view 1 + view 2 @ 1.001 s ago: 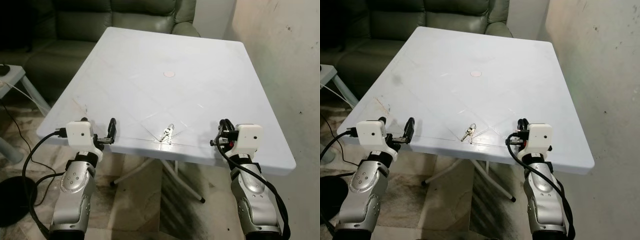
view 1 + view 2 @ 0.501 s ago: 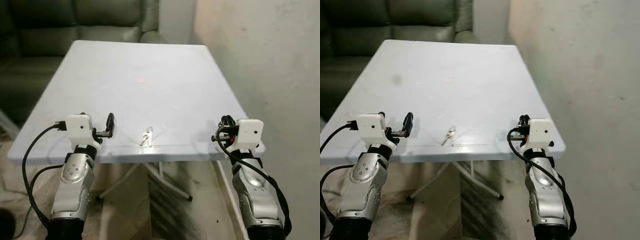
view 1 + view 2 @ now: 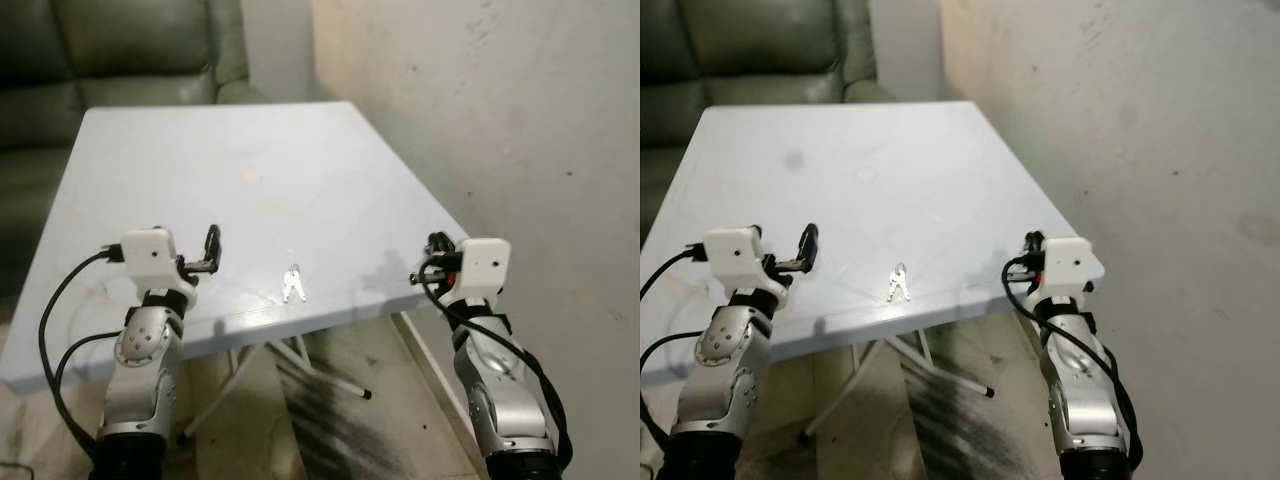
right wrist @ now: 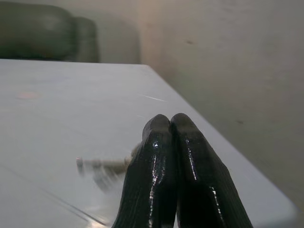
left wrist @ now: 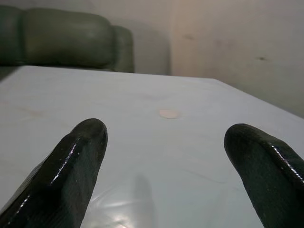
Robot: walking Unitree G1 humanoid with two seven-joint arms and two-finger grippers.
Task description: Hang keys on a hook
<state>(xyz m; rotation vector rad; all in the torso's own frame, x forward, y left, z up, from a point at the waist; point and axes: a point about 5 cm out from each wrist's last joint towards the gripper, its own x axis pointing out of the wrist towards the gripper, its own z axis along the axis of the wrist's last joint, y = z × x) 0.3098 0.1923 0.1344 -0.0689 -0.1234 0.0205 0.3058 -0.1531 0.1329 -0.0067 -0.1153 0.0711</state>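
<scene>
- Bare plaster wall to your right, dark green sofa (image 3: 120, 50) behind; between them stands the white table (image 3: 200, 150), and that is your work surface.
- Your keys (image 3: 293, 285) lie flat on the table close to its near edge, roughly midway between the two arms, long axis running near-to-far, away from you.
- Your left gripper (image 3: 211, 250) hovers over the near edge, to the left of the keys and level with them; its jaws are spread wide, as the left wrist view confirms, and they point past the keys rather than at them.
- Your right gripper (image 3: 434, 262) is over the table, near its right edge, jaws pressed together and holding a set of keys. In the right wrist view these keys (image 4: 102, 165) stick out from between the fingers (image 4: 164, 142), to the left.
- Judgement: neither arm is much nearer; the left is ready to grasp, the right already holds keys.
- No hook can be made out.
</scene>
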